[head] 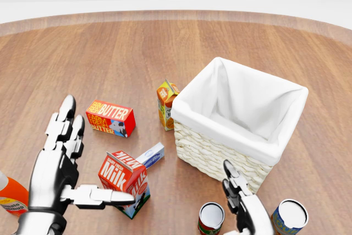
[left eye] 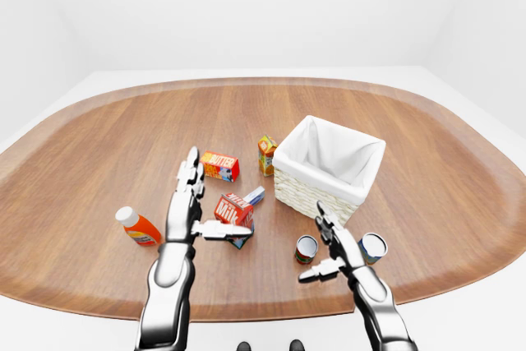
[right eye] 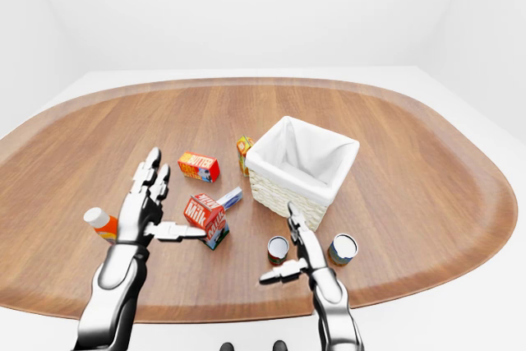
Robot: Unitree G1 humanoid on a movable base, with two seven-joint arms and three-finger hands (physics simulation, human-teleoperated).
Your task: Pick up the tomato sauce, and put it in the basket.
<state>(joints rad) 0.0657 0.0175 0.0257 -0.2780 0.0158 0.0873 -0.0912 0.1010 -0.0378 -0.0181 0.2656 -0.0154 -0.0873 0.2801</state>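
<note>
The tomato sauce is a small open-topped can with a red label. It stands upright on the wooden table just below the basket in the head view. The basket is woven and has a white cloth lining. My right hand is open, just to the right of the can in the left-eye view, with its thumb below the can and its fingers towards the basket. I cannot tell if it touches the can. My left hand is open, with its thumb tip against a milk carton.
A second can with a blue label stands right of my right hand. A butter box, a small orange carton and a small blue-white box lie left of the basket. An orange bottle lies at the far left.
</note>
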